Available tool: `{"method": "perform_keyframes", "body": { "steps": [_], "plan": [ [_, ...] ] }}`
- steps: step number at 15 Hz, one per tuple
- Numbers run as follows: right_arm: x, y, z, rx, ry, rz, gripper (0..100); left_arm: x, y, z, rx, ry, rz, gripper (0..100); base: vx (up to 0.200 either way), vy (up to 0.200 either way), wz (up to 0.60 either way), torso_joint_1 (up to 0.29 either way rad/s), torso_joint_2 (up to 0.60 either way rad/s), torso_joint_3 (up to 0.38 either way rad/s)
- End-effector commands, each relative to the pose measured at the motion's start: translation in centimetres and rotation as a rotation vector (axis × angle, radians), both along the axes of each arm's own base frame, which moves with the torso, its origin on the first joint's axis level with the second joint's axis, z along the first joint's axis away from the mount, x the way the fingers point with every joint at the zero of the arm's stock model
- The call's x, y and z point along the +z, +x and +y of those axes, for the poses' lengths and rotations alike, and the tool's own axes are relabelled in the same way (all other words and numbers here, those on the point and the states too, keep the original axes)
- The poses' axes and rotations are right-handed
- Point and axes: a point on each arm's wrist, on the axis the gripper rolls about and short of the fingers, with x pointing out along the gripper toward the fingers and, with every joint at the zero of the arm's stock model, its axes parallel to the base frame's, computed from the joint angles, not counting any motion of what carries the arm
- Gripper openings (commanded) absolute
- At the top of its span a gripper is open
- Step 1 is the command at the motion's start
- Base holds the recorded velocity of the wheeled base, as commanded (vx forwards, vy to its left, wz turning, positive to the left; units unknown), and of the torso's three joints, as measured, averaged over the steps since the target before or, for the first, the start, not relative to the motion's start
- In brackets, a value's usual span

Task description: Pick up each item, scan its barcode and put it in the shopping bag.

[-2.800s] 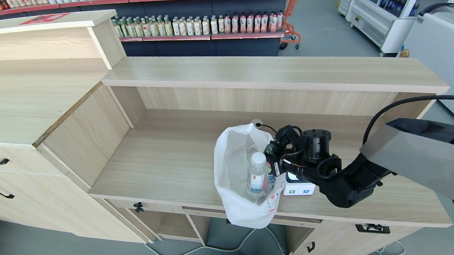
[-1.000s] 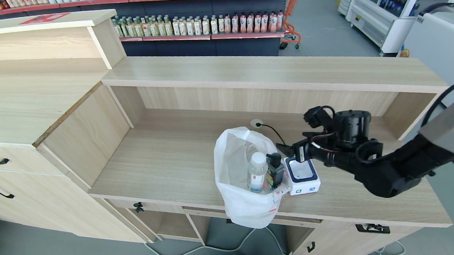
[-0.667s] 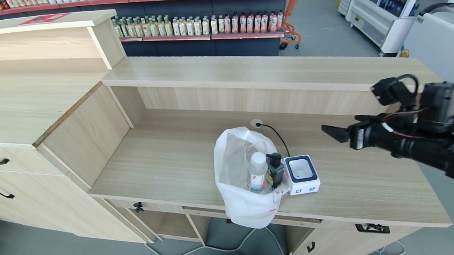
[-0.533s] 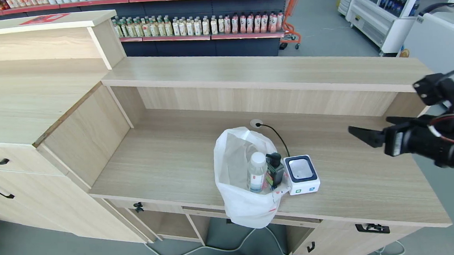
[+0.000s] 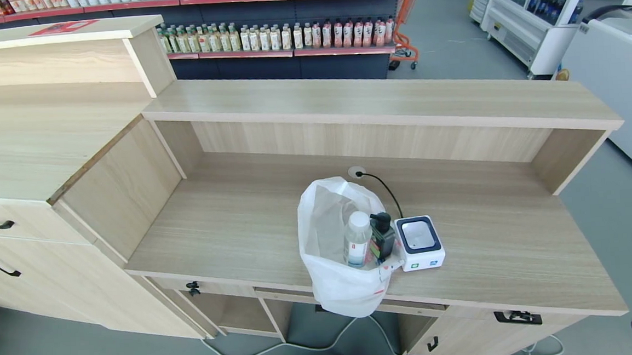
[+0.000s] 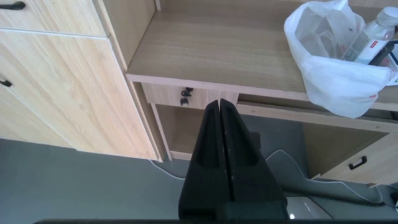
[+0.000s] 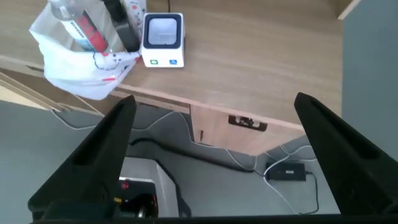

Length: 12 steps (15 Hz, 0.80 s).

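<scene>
a: how are the hands?
b: right gripper [image 7: 214, 149] is wide open, empty, high out past the counter's [image 5: 491, 254] front. left gripper [image 6: 221, 124] is pinched shut, empty.
a: and the bottle [image 5: 357, 239]?
b: standing, cap up, in the shopping bag [image 5: 328, 292] beside the scanner [image 5: 420, 242], far from both.

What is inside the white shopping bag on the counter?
The shopping bag holds a clear bottle with a white cap and a dark container beside it. Its wall hides their bases and anything lower.
</scene>
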Motion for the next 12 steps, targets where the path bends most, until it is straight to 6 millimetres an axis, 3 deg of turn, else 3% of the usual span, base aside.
{"method": "perform_keyframes", "body": {
  "steps": [1, 12],
  "plan": [
    [-3.9, -4.0, -0.3, -0.047, -0.001, -0.107, 100, 0.0, 0.0, 0.0, 0.000, 0.000, 0.002, 0, 0.000, 0.000, 0.00, 0.000, 0.00, 0.000],
    [-6.1, -5.3, -0.3, -0.094, 0.001, -0.286, 100, 0.0, 0.0, 0.0, 0.000, 0.000, 0.002, 0, 0.000, 0.000, 0.00, 0.000, 0.00, 0.000]
  ]
}}
